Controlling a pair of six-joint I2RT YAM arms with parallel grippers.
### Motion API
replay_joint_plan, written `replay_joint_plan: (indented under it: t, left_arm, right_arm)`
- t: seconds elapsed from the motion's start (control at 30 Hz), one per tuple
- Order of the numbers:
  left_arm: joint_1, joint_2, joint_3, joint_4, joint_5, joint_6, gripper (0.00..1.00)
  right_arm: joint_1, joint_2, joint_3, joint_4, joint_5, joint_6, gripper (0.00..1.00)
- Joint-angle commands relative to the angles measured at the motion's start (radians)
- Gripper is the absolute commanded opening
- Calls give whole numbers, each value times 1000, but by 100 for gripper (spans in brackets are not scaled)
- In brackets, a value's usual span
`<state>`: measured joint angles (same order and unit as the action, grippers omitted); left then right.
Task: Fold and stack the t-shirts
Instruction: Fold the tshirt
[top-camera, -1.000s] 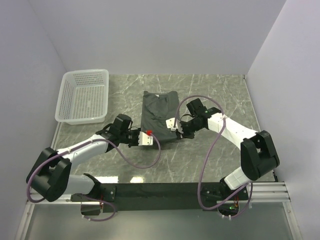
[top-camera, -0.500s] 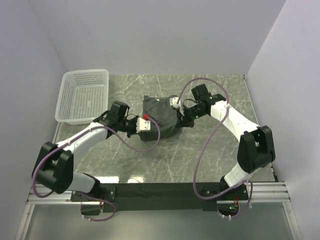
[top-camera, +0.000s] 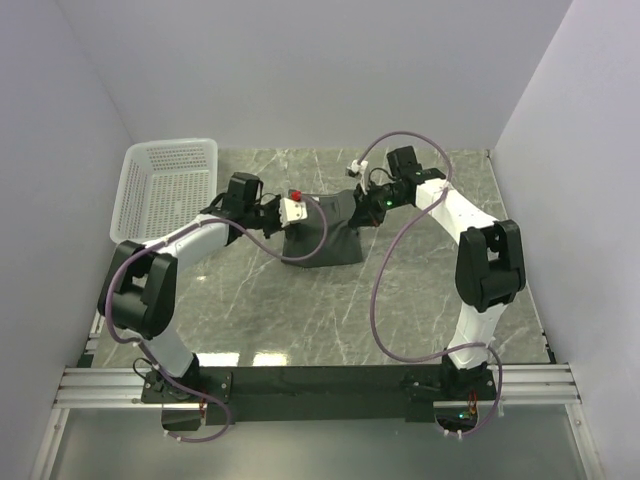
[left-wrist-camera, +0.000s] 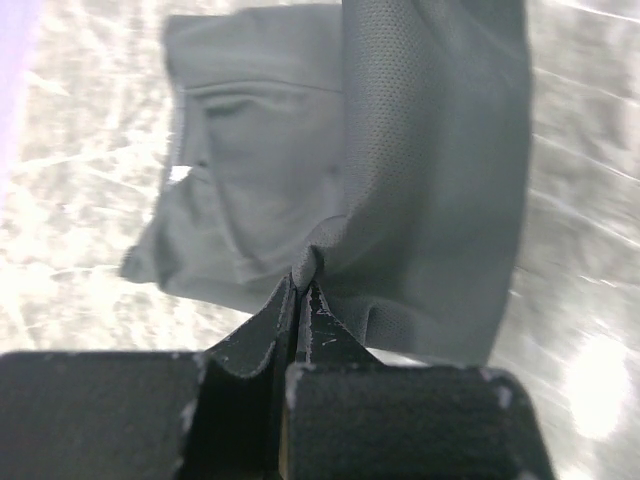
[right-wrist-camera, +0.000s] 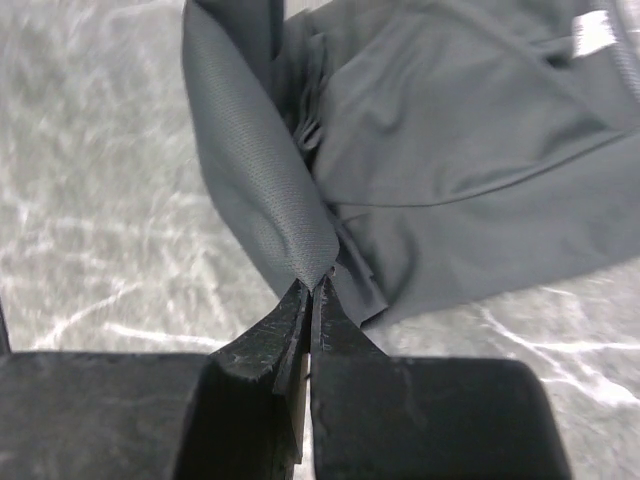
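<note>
One dark charcoal-grey t-shirt (top-camera: 327, 235) lies partly folded in the middle of the marble table, its near edge lifted toward the far side. My left gripper (top-camera: 293, 207) is shut on the shirt's left hem corner; the pinched cloth (left-wrist-camera: 420, 190) shows in the left wrist view above the closed fingertips (left-wrist-camera: 300, 285). My right gripper (top-camera: 362, 190) is shut on the right hem corner; the fold of cloth (right-wrist-camera: 255, 170) hangs from its closed tips (right-wrist-camera: 312, 285). The rest of the shirt (right-wrist-camera: 470, 130) lies flat beneath, with a white label (right-wrist-camera: 595, 30) showing.
A white plastic mesh basket (top-camera: 167, 190) stands at the table's far left, close to my left arm. The grey walls close in the back and both sides. The marble table (top-camera: 420, 300) runs bare around the shirt.
Both grippers have carried the shirt's near edge away from the arm bases toward the far wall, folding it over the rest. The shirt's outline is now shorter.
</note>
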<state>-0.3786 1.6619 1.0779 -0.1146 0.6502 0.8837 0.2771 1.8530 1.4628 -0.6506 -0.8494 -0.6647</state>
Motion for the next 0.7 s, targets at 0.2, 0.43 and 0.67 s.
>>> replay_joint_plan:
  t: [0.2, 0.43, 0.67]
  left_arm:
    - [24, 39, 21, 413, -66, -126, 0]
    - [32, 209, 155, 541, -199, -216, 0]
    - [32, 366, 283, 477, -290, -207, 0]
  right_arm:
    - [-47, 54, 142, 226, 27, 266, 0]
    - [-55, 173, 273, 318, 151, 427, 0]
    - [-53, 342, 450, 290, 277, 467, 0]
